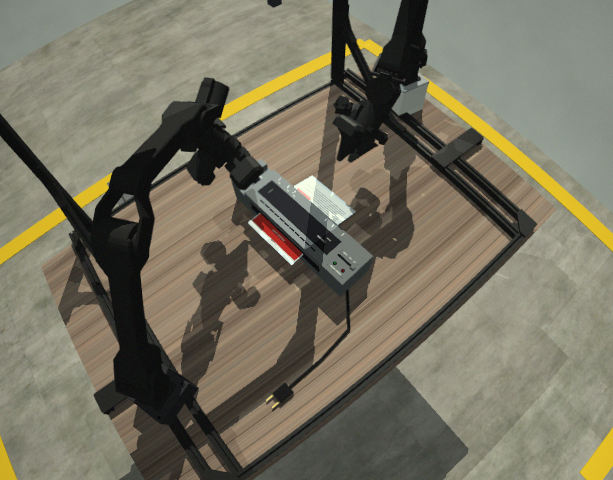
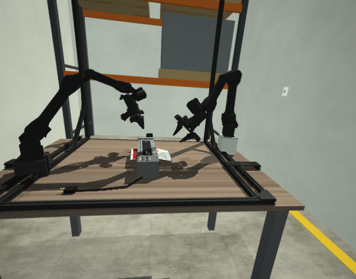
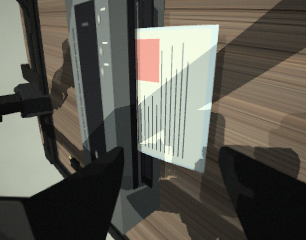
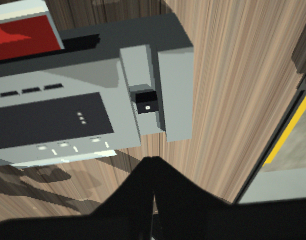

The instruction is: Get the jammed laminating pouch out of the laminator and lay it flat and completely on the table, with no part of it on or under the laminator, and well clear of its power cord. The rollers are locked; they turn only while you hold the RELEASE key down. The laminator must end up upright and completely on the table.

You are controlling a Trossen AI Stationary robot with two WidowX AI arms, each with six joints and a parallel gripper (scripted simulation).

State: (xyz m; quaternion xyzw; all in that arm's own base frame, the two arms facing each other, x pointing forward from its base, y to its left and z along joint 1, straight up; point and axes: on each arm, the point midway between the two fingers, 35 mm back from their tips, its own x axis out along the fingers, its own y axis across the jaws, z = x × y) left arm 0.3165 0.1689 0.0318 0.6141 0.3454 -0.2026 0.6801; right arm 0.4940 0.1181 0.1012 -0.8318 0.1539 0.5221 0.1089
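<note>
The grey laminator (image 1: 303,227) stands upright in the middle of the table. The pouch is stuck through it. Its red end (image 1: 275,238) sticks out on one side and its white printed end (image 1: 324,198) on the other. My left gripper (image 1: 350,147) is open and empty, hovering above the white end (image 3: 175,92). My right gripper (image 1: 247,173) is shut on nothing, above the laminator's far end. The right wrist view shows the small black RELEASE key (image 4: 145,102) in a recessed slot just ahead of the fingertips (image 4: 153,167), not touched.
The black power cord (image 1: 342,320) runs from the laminator's near end to its plug (image 1: 279,397) near the table's front edge. Black frame rails (image 1: 466,180) border the table. A grey box (image 1: 410,97) sits at the left arm's base.
</note>
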